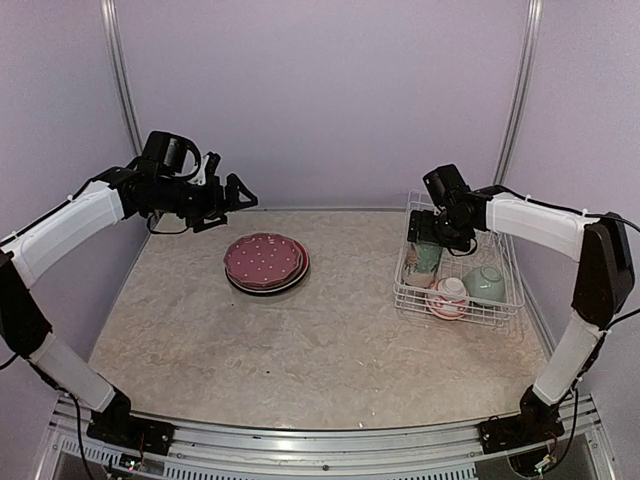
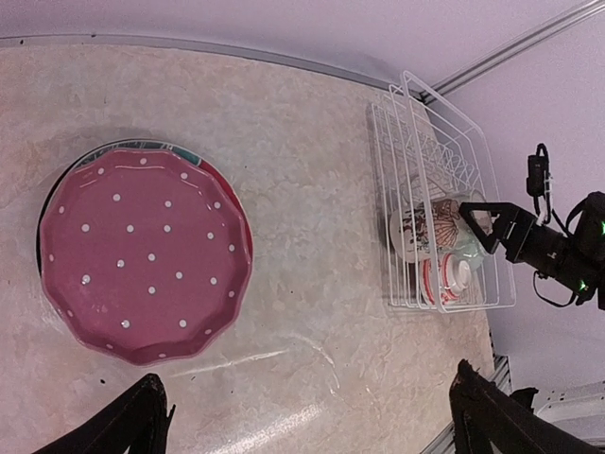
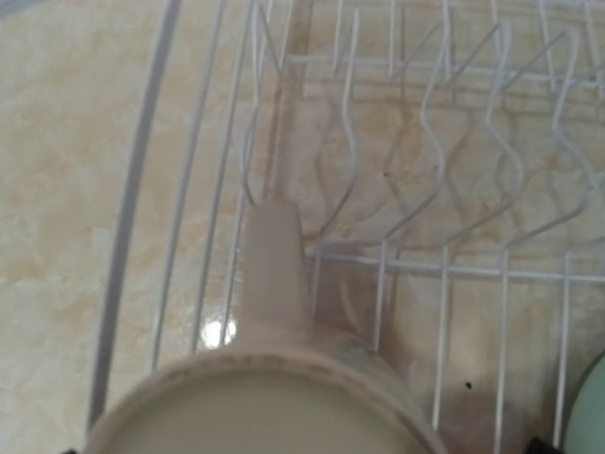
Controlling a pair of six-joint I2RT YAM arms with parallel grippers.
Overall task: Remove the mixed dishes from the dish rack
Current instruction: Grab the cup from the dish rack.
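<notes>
Right claw (image 1: 436,240) splayed over mug (image 1: 425,262) | left claw (image 1: 233,202) splayed, raised near plates (image 1: 265,262)

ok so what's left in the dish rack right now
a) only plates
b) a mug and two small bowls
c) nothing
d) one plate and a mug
b, the white wire dish rack holds a patterned mug, a white-pink bowl and a mint green bowl, while the stack of plates sits out on the table.
</notes>
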